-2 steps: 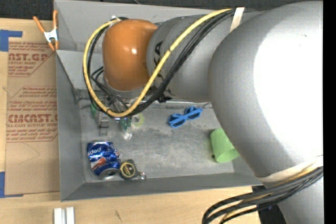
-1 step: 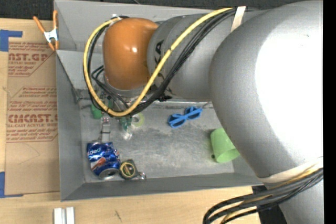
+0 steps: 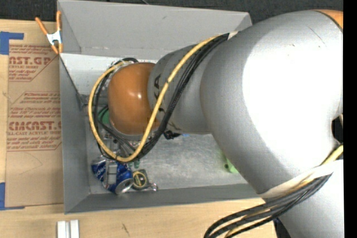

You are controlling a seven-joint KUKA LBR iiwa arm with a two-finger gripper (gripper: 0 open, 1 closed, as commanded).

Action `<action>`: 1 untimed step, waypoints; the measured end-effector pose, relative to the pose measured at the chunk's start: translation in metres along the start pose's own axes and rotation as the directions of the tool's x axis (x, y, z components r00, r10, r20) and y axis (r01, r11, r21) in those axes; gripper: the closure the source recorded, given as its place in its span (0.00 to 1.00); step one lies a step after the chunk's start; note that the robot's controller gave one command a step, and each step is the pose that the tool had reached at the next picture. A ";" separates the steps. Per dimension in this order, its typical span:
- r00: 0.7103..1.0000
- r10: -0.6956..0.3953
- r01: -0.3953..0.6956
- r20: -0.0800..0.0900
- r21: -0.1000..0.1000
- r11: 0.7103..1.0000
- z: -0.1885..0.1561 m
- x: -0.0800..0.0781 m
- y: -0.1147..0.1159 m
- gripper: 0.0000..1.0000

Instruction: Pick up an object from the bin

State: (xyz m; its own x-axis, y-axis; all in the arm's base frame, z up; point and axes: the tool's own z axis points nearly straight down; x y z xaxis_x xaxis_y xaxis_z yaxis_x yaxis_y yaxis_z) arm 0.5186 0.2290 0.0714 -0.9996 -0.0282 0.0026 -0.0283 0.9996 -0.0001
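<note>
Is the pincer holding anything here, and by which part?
Cannot tell; the pincer sits over a crumpled blue-and-silver thing in the bin, lower-left corner.

A crumpled, shiny blue-and-white wrapper [image 3: 113, 173] lies flat just beneath the gripper [image 3: 120, 153]; whether they touch is unclear.

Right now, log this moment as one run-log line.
arm: down in bin | gripper: just over blue crumpled wrapper, view's lower-left corner | hold: cannot tell | also: green piece beside arm
</note>
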 end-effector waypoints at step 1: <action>0.998 -0.060 0.060 0.007 -0.001 0.998 0.001 0.036 -0.002 0.00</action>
State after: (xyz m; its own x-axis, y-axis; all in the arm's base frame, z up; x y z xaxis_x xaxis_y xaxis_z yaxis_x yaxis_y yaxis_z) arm 0.4827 0.2259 0.0700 -0.9961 -0.0883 -0.0042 -0.0883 0.9961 0.0013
